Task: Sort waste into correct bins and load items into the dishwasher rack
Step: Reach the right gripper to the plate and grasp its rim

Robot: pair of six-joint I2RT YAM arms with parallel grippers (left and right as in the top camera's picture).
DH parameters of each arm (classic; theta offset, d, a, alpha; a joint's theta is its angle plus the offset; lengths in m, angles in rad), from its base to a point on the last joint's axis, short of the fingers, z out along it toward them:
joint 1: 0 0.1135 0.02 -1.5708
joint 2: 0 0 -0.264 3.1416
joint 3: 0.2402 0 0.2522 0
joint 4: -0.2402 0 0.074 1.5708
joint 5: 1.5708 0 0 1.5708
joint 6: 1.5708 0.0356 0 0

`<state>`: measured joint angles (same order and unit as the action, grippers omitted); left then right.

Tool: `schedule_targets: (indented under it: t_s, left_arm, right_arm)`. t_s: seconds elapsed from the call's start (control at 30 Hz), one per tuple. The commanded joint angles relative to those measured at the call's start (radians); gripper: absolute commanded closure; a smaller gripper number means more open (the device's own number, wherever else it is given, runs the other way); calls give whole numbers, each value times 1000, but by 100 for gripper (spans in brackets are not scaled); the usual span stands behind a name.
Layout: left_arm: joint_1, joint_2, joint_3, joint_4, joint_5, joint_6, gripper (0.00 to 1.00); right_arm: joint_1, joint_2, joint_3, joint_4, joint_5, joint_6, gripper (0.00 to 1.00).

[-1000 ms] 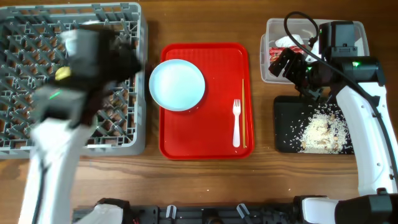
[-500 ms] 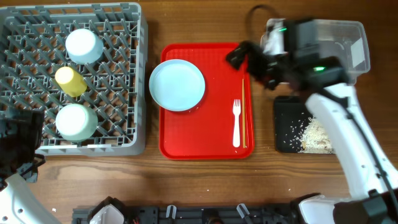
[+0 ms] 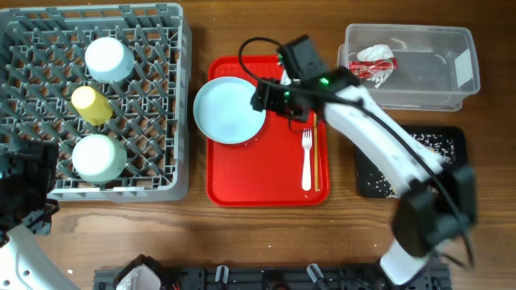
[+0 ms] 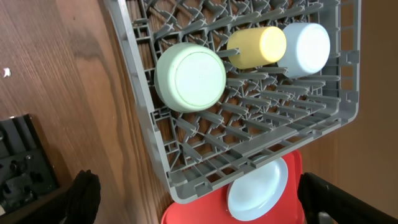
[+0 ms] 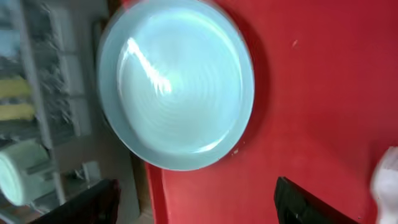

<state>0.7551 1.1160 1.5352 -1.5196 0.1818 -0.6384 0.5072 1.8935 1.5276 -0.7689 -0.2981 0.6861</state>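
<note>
Wooden table (image 3: 347, 234), light blue plate (image 3: 228, 111) on red tray (image 3: 242, 177), right end effector (image 3: 260, 100) at its rim, spread

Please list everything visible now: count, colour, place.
dishwasher rack: 1, grey, left
light blue bowl: 1, light blue, in rack
yellow cup: 1, yellow, in rack
pale green bowl: 1, pale green, in rack
red tray: 1, red, centre
plate: 1, light blue, on red tray
fork: 1, white, on red tray
chopsticks: unclear, wooden, beside fork
clear tub: 1, clear, right
wrapper: 1, red-and-white, in clear tub
black tray: 1, black, right
rice scraps: scattered, whitish, in black tray
left gripper: 1, black, near rack
right gripper: 1, black, by plate
</note>
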Motion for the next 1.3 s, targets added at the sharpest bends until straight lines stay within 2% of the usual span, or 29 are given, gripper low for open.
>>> schedule_targets:
  t_s: [0.0, 0.07, 0.23, 0.4, 0.57, 0.7, 0.73, 0.8, 0.9, 1.13, 1.27]
  left_arm:
    - [7, 3, 4, -1, 11, -10, 0]
    - [7, 3, 4, -1, 11, -10, 0]
    - [7, 3, 4, -1, 11, -10, 0]
    - [7, 3, 4, -1, 11, -10, 0]
    - [7, 3, 4, -1, 11, -10, 0]
    - [7, 3, 4, -1, 11, -10, 0]
    - [7, 3, 4, -1, 11, -10, 0]
    - [7, 3, 4, -1, 11, -10, 0]
    - [7, 3, 4, -1, 11, -10, 0]
    - [7, 3, 4, -1, 11, -10, 0]
    - [7, 3, 4, -1, 11, -10, 0]
  right_arm:
    - [0, 172, 185, -102, -88, -43, 22]
    - [2, 236, 251, -160, -5, -28, 21]
    - [-2, 313, 257, -148, 7, 5, 21]
    - [0, 395, 257, -137, 6, 76, 32]
    - [0, 449, 254, -122, -16, 74, 44]
    - [0, 459, 251, -107, -16, 73, 58]
    - [0, 459, 251, -102, -16, 76, 66]
    - [0, 459, 251, -93, -16, 77, 75]
    - [-5, 459, 251, -87, -17, 84, 96]
    - [-76, 458, 251, -82, -203, 67, 96]
    - [-151, 457, 251, -72, -369, 11, 96]
